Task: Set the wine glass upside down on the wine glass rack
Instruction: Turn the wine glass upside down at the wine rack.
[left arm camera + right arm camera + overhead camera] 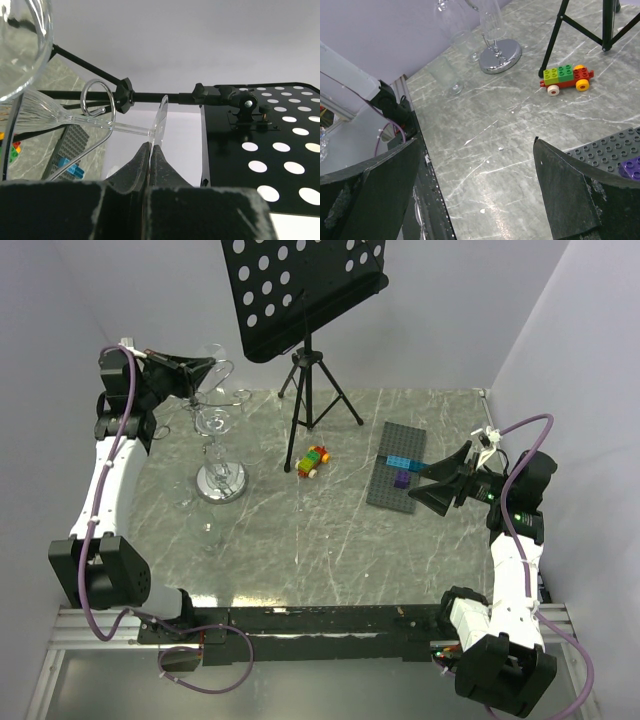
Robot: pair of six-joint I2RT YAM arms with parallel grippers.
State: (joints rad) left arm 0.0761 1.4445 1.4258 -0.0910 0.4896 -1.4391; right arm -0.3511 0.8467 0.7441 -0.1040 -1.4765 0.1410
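Left gripper (151,146) clamped the wine glass (44,114) by the rack (221,481) hooks, surface's (330,540) far-left corner; right gripper (423,484) gaped near the right edge.

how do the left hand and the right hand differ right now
The left hand is shut, pinching the foot of a wine glass; the right hand is wide open and holds nothing. The left hand is raised beside the hooks of the rack; the right hand hovers at the edge of the gray brick plate. Both are black, two-fingered hands.
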